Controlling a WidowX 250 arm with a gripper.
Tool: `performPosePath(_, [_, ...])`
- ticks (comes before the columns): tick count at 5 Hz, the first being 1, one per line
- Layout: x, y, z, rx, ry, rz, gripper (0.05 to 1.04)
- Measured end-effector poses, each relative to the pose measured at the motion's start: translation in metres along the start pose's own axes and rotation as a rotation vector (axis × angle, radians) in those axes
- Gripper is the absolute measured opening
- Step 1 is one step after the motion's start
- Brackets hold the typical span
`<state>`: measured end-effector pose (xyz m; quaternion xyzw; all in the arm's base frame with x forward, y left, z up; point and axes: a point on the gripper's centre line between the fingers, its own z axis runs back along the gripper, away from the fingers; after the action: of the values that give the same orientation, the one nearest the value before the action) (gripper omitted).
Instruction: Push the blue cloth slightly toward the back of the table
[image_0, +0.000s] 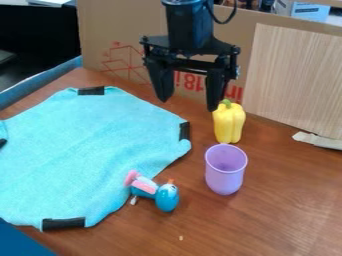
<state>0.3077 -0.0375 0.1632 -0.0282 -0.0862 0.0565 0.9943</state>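
- Camera view, reference: I take 12 o'clock as the top edge and sight all bearings from the fingertips of the gripper (188, 102).
- Cloth: a light-blue cloth (93, 155) lies toward 8 o'clock. Black tape (63, 223) marks several places along its border.
- Toy: a blue and pink toy (166, 198) sits between 6 and 7 o'clock, at the lower right border of the cloth, partly over it.
- Gripper: hangs at the upper centre with its fingers spread wide. I see nothing gripped between them.
- Backdrop: brown cardboard (127, 30) stands behind the gripper.
- Pepper: a yellow pepper (229, 125) lies toward 4 o'clock, nearest to the gripper. Its long axis runs 12 to 6, with the green stem (227, 103) at the 12-o'clock end. The fingertip on the 3-o'clock side shows just beside that stem. I cannot tell the height gap or confirm contact from this angle.
- Cup: a purple cup (225, 172) stands upright toward 5 o'clock, mouth upward. It sits just beyond the pepper's 6-o'clock end, on the wooden table (267, 215).
- Right side: a wood-grain panel (294, 80) stands toward 2 to 3 o'clock, and a pale strip (319, 140) lies near its foot.
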Motion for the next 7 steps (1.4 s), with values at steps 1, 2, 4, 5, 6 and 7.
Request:
performPosePath(1, [-0.002, 0.001, -0.01, 0.007, 0.03, -0.002, 0.999])
performPosePath(2, [-0.002, 0.027, -0.022, 0.019, 0.031, 0.053, 0.999])
performPosePath(4, [-0.002, 0.063, -0.032, 0.054, 0.004, 0.111, 0.999])
performPosePath(5, [-0.003, 0.083, -0.037, 0.068, -0.012, 0.139, 0.999])
performPosePath(6, [-0.003, 0.101, -0.054, 0.105, -0.012, 0.171, 0.999])
performPosePath(7, [-0.002, 0.118, -0.069, 0.092, -0.005, 0.199, 0.999])
